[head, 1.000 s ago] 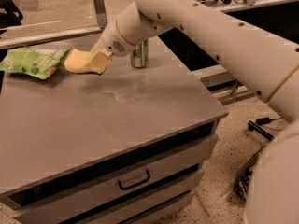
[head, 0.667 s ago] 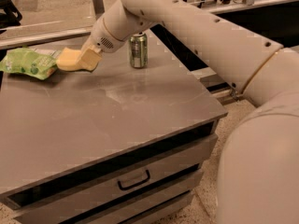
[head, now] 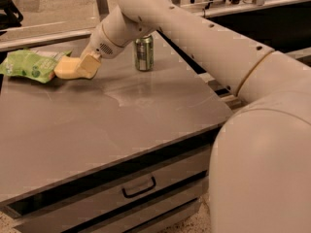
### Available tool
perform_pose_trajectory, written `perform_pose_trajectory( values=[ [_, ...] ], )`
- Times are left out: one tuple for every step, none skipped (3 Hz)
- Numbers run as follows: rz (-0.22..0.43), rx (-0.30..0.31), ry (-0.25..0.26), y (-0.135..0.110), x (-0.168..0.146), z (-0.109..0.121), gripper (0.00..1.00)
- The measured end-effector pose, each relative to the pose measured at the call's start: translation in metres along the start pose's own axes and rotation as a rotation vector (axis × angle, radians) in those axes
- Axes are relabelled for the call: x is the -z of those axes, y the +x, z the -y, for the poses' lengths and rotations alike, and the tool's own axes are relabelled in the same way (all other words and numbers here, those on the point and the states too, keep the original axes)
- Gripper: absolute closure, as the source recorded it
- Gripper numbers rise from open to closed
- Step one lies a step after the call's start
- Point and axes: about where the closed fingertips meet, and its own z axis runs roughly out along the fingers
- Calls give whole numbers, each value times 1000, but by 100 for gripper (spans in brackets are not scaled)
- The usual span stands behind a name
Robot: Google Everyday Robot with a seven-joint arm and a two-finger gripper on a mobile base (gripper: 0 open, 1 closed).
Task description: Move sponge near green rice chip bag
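In the camera view, the end effector (head: 88, 65) is seen in the upper left of the picture, at the end of the big white arm (head: 194, 33) that reaches in from the right. It is opening around the right end of the sponge (head: 66, 69), so the sponge is being let go. The sponge's long side runs left to right, and it sticks out to the left of the end effector. The green rice chip bag (head: 26, 64) is laid flat at the far left edge of the desk (head: 121, 125), straight to the left of the end effector. The left end of the sponge is seen right at the bag's right edge. It cannot be told if the two are touching, or if the sponge is resting on the desk yet. A green soda can (head: 144, 52) is stood upright to the right of the end effector, well apart from the sponge. Compared with a second ago, the sponge and the end effector have been moved left and a little lower, away from the can and up to the bag. The bag and the can have not been moved. The sponge likely only needs to be fully let go.
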Motion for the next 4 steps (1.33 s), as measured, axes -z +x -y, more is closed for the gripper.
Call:
perform_pose_trajectory(
  values=[
    [9, -6, -14, 0, -10, -3, 13],
    [23, -17, -20, 1, -15, -5, 0],
    [45, -25, -16, 1, -8, -5, 0],
    [58, -26, -10, 8, 15, -15, 0]
  ],
)
